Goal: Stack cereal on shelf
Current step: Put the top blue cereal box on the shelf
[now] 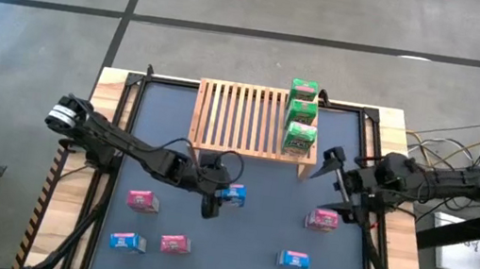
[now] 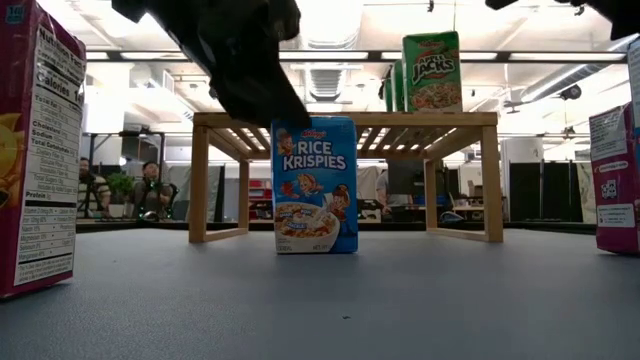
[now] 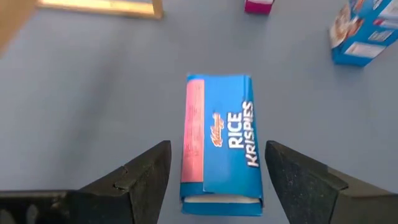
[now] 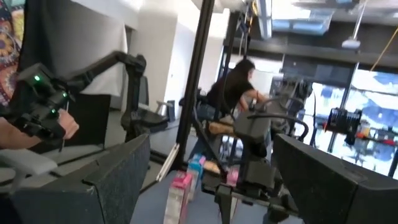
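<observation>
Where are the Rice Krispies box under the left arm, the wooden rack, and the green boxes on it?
Rice Krispies box (image 3: 221, 140): left wrist view, printed blue face.
Wooden rack (image 1: 238, 117): high view, bare slats of its top.
Green boxes (image 1: 301, 115): high view, middle box of the row of three.

In the low view the left arm (image 2: 240, 55) hides the upper left corner of the blue cereal box (image 2: 315, 185). A pink box (image 2: 38, 150) at the left edge and another (image 2: 618, 180) at the right are cut off. The two rear green boxes (image 2: 392, 88) are mostly hidden behind the front one (image 2: 432, 70).
</observation>
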